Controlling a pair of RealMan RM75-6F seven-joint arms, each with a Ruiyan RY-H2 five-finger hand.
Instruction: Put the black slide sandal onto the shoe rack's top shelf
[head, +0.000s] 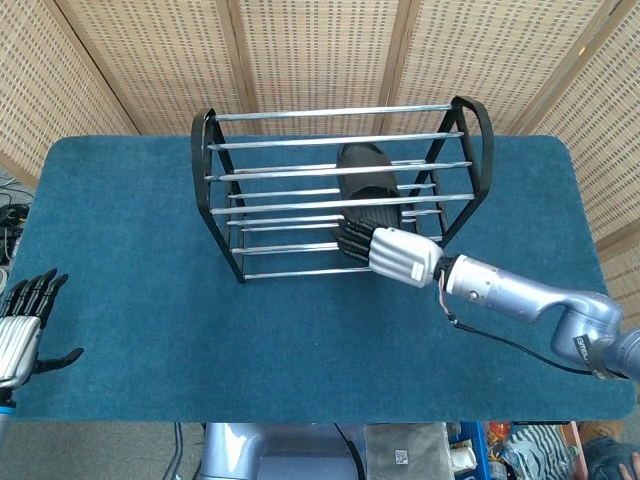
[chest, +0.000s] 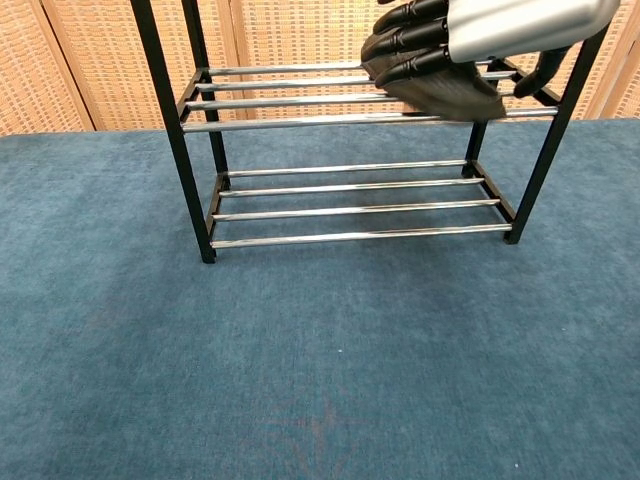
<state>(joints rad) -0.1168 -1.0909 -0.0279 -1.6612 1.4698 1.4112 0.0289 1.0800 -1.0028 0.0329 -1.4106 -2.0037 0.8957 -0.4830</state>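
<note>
The black slide sandal (head: 368, 180) lies inside the black-and-chrome shoe rack (head: 300, 112), right of centre, and chrome bars cross over it in the head view. In the chest view the sandal (chest: 455, 98) rests tilted on the front bars of the upper visible shelf (chest: 300, 120). My right hand (head: 395, 255) is letting go of its near end, with dark fingers (chest: 410, 40) still over the top. My left hand (head: 20, 330) rests open at the table's front left edge, far from the rack.
A blue carpeted table (head: 140, 260) carries the rack near its back middle. The rack's lower shelf (chest: 350, 210) holds nothing. Woven screens (head: 320, 50) stand behind the table.
</note>
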